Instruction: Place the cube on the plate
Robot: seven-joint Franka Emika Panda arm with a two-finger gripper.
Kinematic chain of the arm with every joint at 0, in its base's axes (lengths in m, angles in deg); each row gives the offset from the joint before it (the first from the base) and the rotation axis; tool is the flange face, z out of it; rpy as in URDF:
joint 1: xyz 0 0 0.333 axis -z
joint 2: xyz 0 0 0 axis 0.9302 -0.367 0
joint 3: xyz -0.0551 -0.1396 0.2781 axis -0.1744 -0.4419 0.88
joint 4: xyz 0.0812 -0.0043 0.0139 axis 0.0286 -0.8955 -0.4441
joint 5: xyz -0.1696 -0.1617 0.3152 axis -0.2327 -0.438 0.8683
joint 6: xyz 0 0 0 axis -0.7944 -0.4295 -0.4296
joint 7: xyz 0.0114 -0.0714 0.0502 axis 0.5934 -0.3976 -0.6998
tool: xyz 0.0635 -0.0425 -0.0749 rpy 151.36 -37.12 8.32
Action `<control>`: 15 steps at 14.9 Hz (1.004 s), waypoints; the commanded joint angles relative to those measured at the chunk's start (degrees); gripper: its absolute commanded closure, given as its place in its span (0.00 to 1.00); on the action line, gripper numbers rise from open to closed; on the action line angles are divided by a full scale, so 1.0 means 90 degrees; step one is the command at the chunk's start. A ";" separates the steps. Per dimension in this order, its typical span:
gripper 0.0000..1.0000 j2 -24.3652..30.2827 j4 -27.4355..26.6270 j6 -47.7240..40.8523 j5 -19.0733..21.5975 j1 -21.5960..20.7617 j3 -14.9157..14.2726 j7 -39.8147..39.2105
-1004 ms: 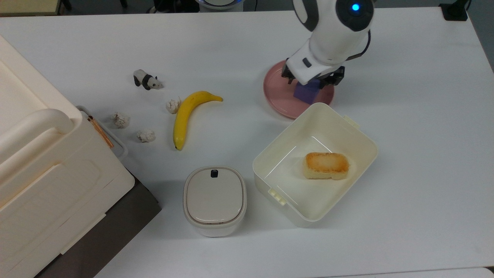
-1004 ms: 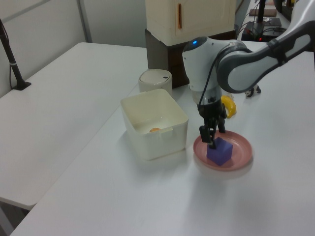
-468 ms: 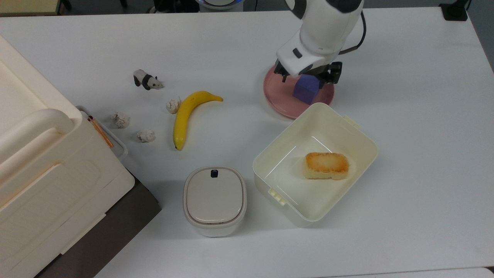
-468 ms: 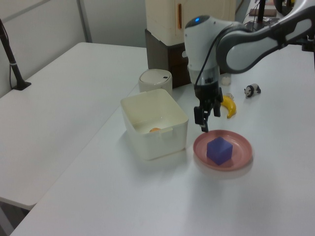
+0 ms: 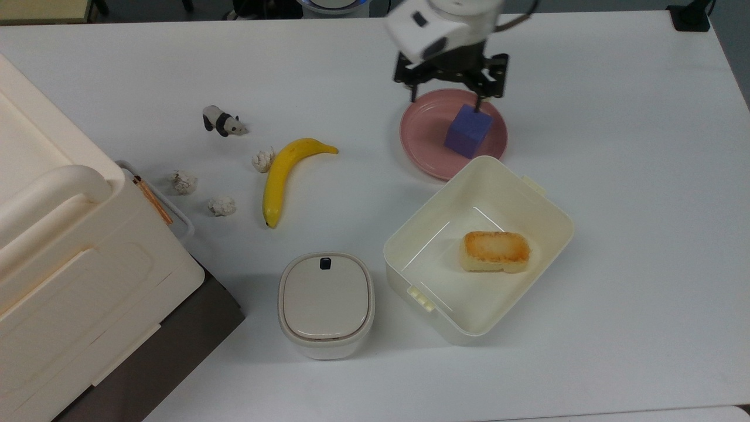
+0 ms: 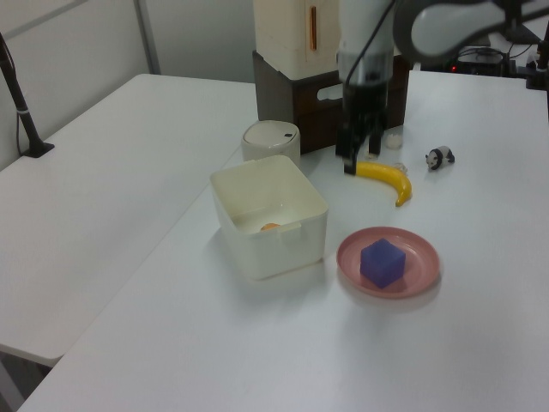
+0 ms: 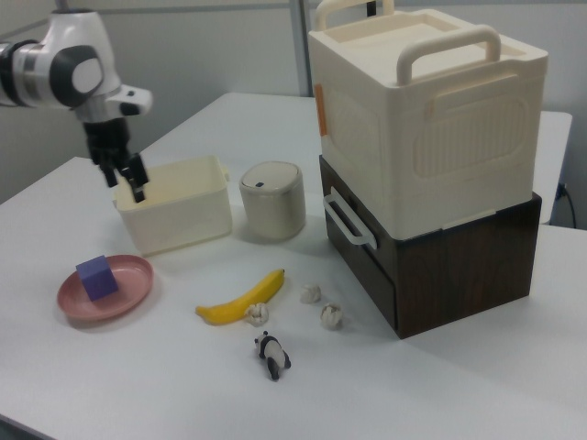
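Cube (image 6: 382, 262) sits on the plate (image 6: 420, 276), free of the arm, resting toward the plate side nearest the cream container (image 6: 268, 215). Gripper (image 5: 448, 82) hangs above and well clear of it; fingers (image 5: 488, 84) spread apart, pinching nothing, and in the top view the cube (image 5: 467, 130) lies just below them on the plate (image 5: 423, 135). In the left view the gripper (image 6: 358, 153) is raised high over the surface, beyond the plate, near the banana (image 6: 388, 178). In the right view the gripper (image 7: 125, 170) hangs in front of the container (image 7: 176, 214), with the cube (image 7: 96, 276) and plate (image 7: 125, 297) lower and nearer. Top view looks into the container (image 5: 542, 202) and shows a toasted bread-like block (image 5: 495, 251) lying in it; left view shows just an orange sliver of it (image 6: 270, 227); right view hides the inside. Right view gives the full height of the handled cream box (image 7: 426, 119) stacked on a dark brown cabinet (image 7: 468, 266). Surface (image 5: 633, 176) is a plain white table, carrying also a lidded round-cornered canister (image 5: 326, 303), a panda figurine (image 5: 222, 122) and three small crumpled white lumps (image 5: 221, 205). Beyond it, a second white table (image 6: 94, 172) at the left view's left, and pale partition walls behind.
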 commanded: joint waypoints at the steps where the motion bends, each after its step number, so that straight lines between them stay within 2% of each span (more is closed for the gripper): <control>1: 0.00 0.0279 -0.0048 -0.0395 -0.0036 0.0695 -0.0023 -0.0923; 4: 0.00 0.0581 -0.0029 -0.0631 -0.0076 0.1349 -0.0023 -0.1558; 6: 0.00 0.1089 -0.0029 -0.0922 -0.0173 0.1924 -0.0033 -0.2289; 8: 0.00 0.1052 -0.0029 -0.1090 -0.0173 0.2316 -0.0023 -0.2672; 12: 0.00 0.0945 -0.0019 -0.0925 -0.0193 0.2921 -0.0023 -0.2713; 15: 0.00 0.0700 -0.0019 -0.0738 -0.0388 0.2855 0.0045 -0.2635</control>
